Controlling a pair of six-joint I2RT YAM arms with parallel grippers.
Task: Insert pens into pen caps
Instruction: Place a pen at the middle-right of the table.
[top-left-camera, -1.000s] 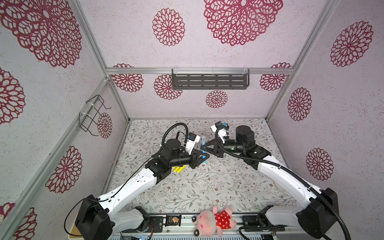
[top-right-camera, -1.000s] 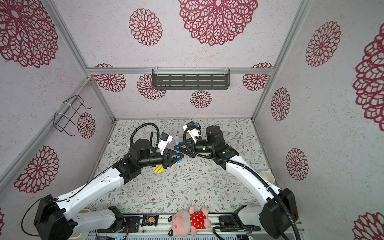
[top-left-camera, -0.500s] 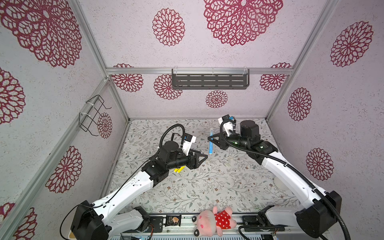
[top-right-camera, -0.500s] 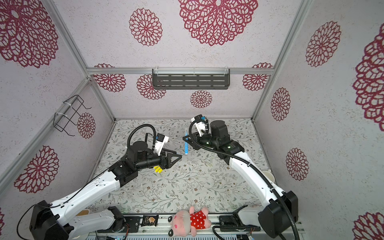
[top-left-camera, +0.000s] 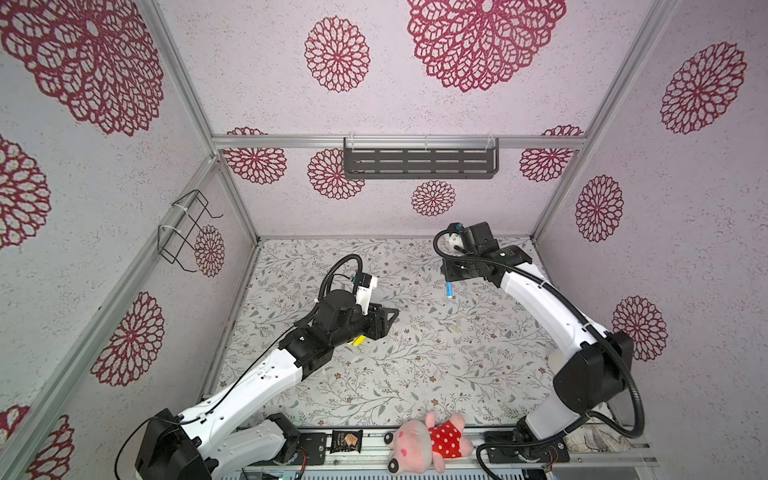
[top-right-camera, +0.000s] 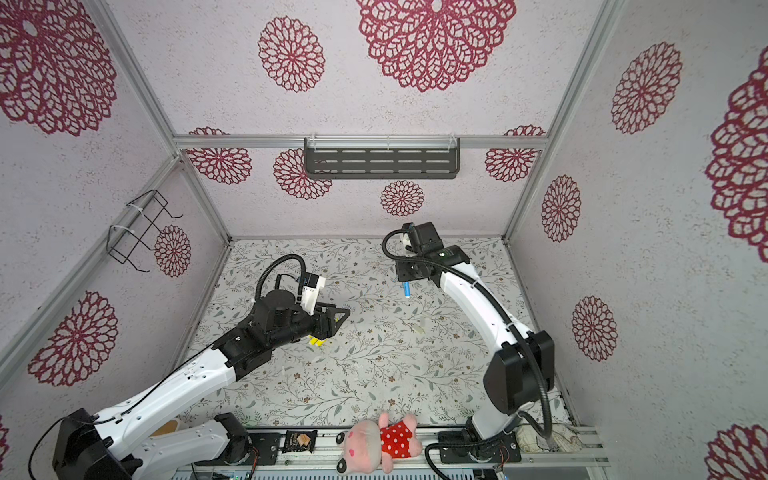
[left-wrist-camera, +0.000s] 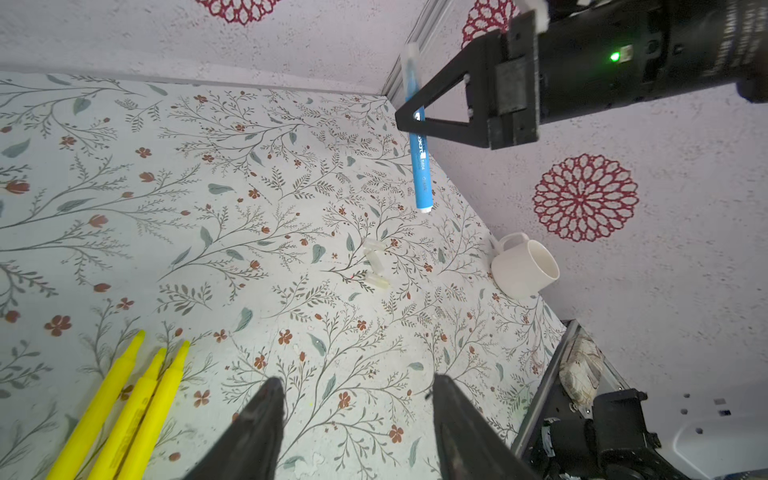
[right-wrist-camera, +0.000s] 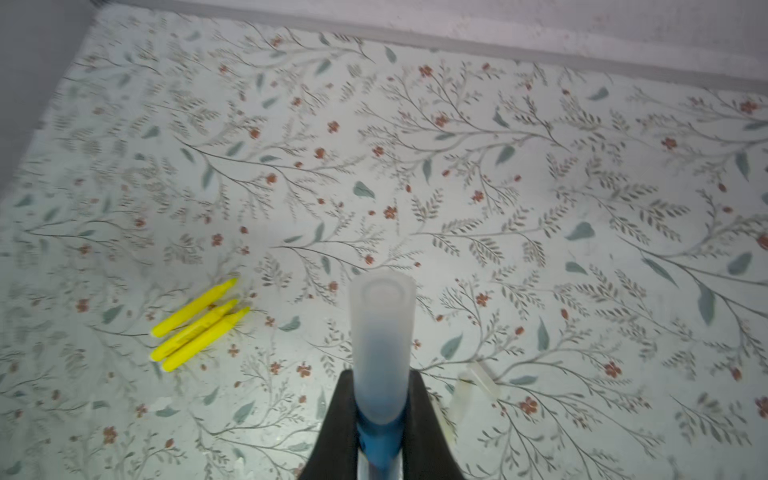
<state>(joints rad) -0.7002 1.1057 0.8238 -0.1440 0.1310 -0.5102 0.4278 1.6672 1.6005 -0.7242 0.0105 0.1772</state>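
Observation:
My right gripper (right-wrist-camera: 381, 399) is shut on the blue pen (left-wrist-camera: 420, 166), which hangs above the table's back right in both top views (top-left-camera: 449, 289) (top-right-camera: 406, 289). A whitish translucent pen cap (right-wrist-camera: 382, 332) sits on the pen's end. My left gripper (left-wrist-camera: 357, 384) stands open with nothing between its fingers, over the middle left of the table (top-left-camera: 390, 318). Three yellow pens (left-wrist-camera: 124, 407) lie side by side just beside it (top-left-camera: 358, 340). Loose pen caps (left-wrist-camera: 374, 255) lie on the cover right of centre (top-left-camera: 457, 323), between the two grippers.
A white mug (left-wrist-camera: 525, 270) stands upright by the right wall. A pink plush pig (top-left-camera: 428, 440) and a snack packet (top-left-camera: 347, 440) sit on the front rail. A dark shelf (top-left-camera: 419, 162) hangs on the back wall, a wire rack (top-left-camera: 187, 230) on the left wall.
The grippers met at mid-table a second ago. My left gripper has opened and drawn back left. My right gripper has carried the capped blue pen to the back right.

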